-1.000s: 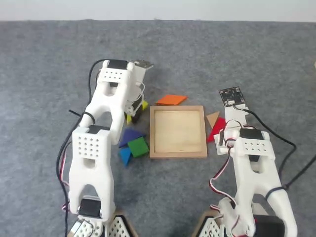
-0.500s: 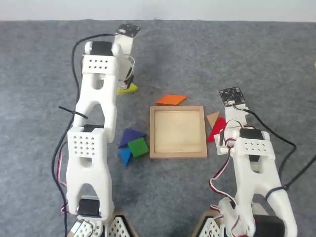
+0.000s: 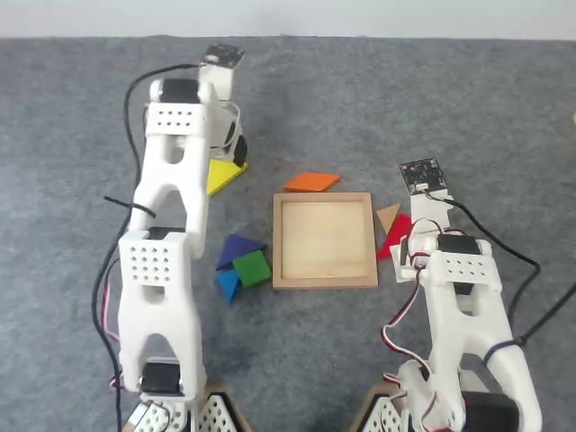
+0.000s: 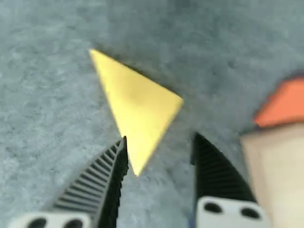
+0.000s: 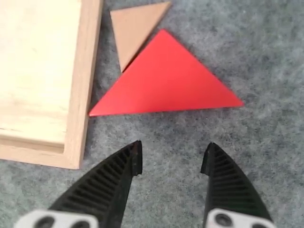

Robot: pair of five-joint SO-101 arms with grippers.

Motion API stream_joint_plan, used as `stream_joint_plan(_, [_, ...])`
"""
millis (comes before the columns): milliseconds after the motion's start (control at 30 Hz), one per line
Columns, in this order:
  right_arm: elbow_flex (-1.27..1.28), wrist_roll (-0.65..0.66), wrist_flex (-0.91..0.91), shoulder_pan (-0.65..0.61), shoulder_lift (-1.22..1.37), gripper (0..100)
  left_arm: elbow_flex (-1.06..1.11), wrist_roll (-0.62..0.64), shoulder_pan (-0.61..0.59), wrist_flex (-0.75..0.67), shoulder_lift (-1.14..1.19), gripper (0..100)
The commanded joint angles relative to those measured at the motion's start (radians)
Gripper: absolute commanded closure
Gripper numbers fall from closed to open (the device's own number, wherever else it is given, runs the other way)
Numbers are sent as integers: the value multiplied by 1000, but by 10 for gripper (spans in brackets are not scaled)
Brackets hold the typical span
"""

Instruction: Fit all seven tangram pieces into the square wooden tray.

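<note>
Swung away from the tray, the left gripper now sits at its 10 o'clock, fingers spread wide around one tip of the yellow triangle (flat on the carpet, unclamped). At the tray's 3 o'clock the right gripper hovers open and empty near the red triangle.

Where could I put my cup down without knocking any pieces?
Bare mat lies beyond the orange parallelogram at the far edge, and in front of the wooden tray between the left arm and right arm. Crowded: the tray's sides, by the green square and red triangle.
</note>
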Motion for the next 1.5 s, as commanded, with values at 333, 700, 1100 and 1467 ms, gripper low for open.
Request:
stream_joint_plan(333, [-8, 18, -2, 7, -38, 775, 38, 152, -26, -196, 74, 738])
stream_joint_plan(700, [-8, 18, -2, 5, -38, 775, -407, 157, -23, -15, 374, 735])
stream_joint_plan(1100, [-8, 18, -2, 10, -38, 775, -527, -9, 44, 55, 462, 851])
stream_joint_plan(1467, [-8, 18, -2, 12, -38, 775, -685, -35, 40, 144, 434, 930])
